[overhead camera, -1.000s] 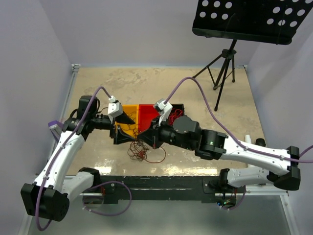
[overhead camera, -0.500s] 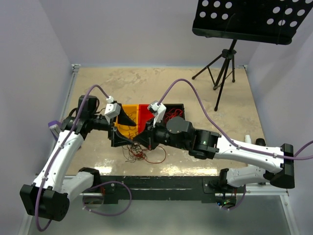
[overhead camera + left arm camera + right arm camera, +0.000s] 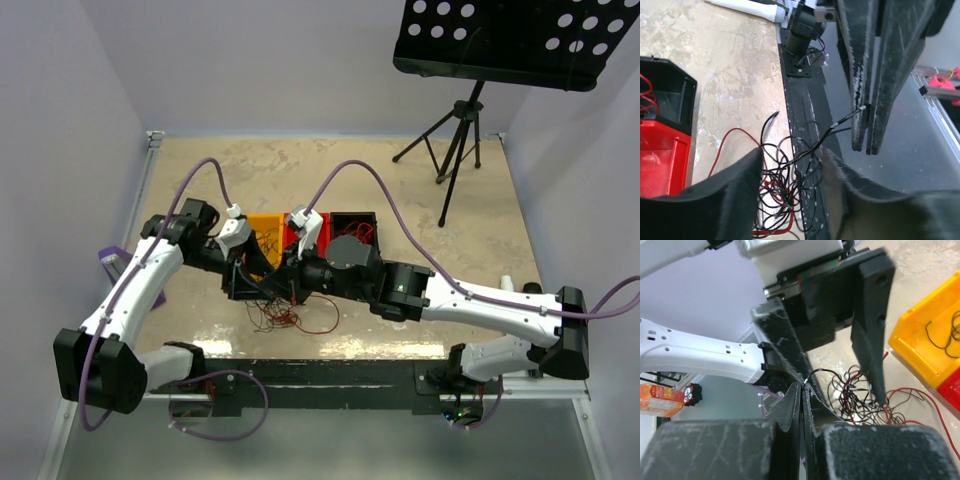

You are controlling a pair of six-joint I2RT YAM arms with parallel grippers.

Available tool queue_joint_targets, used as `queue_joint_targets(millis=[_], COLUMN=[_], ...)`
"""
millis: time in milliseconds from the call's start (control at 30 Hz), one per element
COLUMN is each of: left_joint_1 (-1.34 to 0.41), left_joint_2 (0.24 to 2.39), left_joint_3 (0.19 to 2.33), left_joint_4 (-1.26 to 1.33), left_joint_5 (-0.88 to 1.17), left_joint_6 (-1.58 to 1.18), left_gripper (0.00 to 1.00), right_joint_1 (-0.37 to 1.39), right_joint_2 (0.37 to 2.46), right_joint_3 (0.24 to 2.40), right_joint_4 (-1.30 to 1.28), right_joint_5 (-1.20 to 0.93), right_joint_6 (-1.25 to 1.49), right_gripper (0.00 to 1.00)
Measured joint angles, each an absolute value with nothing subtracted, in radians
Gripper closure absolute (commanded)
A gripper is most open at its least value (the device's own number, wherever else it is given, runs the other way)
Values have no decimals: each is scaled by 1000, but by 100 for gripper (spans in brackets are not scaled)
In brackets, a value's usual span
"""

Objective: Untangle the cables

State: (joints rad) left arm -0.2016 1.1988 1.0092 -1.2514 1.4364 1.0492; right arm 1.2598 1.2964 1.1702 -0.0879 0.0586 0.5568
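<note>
The cables (image 3: 293, 318) are a tangle of thin red and black wires on the table in front of the bins. The left wrist view shows the tangle (image 3: 775, 192) between my left gripper's (image 3: 792, 156) open fingers. My left gripper (image 3: 245, 285) is well above the tangle's left side. My right gripper (image 3: 803, 390) is shut on the end of one black cable (image 3: 827, 372) that runs down into the tangle (image 3: 865, 395). It stands close to the right of the left gripper (image 3: 291, 276), and its fingers (image 3: 867, 90) show in the left wrist view.
A yellow bin (image 3: 265, 232) with black wires, an empty red bin and a black bin with red wires stand just behind the grippers. A music stand's tripod (image 3: 455, 140) is at the back right. The black base rail (image 3: 802, 95) runs along the near edge.
The right gripper has moved left over the tangle. The right arm has stretched further left, closing in on the left gripper. The tangle has shifted slightly.
</note>
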Motion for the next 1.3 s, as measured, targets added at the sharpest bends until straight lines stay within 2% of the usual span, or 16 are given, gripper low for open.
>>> queue_joint_targets(millis=[33, 67, 100, 167, 233, 400, 533, 633, 967, 1300], left_joint_1=[-202, -204, -204, -204, -202, -152, -114, -109, -109, -107], left_joint_2=[1199, 1196, 1194, 1190, 1185, 1139, 1077, 1014, 948, 950], left_joint_3=[1009, 1012, 1016, 1033, 1060, 1114, 1143, 1148, 1148, 1148], left_joint_4=[-1261, -1277, -1289, -1302, -1308, -1309, -1309, -1311, -1318, -1318], left_joint_5=[1436, 1439, 1440, 1440, 1439, 1400, 1321, 1254, 1112, 1085], left_joint_6=[1066, 1090, 1098, 1127, 1140, 1149, 1164, 1175, 1190, 1191], left_gripper=[84, 96, 100, 100, 100, 100, 100, 100, 100, 100], right_joint_1=[1260, 1261, 1261, 1261, 1262, 1264, 1264, 1263, 1262, 1261], right_joint_2=[1299, 1301, 1301, 1300, 1294, 1179, 1072, 1065, 1449, 1475], right_joint_3=[1173, 1178, 1180, 1180, 1179, 1101, 1033, 996, 850, 844], right_joint_4=[-86, -80, -75, -65, -63, -115, -221, -296, -444, -388], right_joint_5=[56, 49, 43, 35, 39, 136, 260, 333, 408, 486], right_joint_6=[556, 556, 556, 558, 559, 600, 675, 747, 921, 945], right_gripper=[100, 87, 71, 51, 39, 27, 23, 23, 21, 26])
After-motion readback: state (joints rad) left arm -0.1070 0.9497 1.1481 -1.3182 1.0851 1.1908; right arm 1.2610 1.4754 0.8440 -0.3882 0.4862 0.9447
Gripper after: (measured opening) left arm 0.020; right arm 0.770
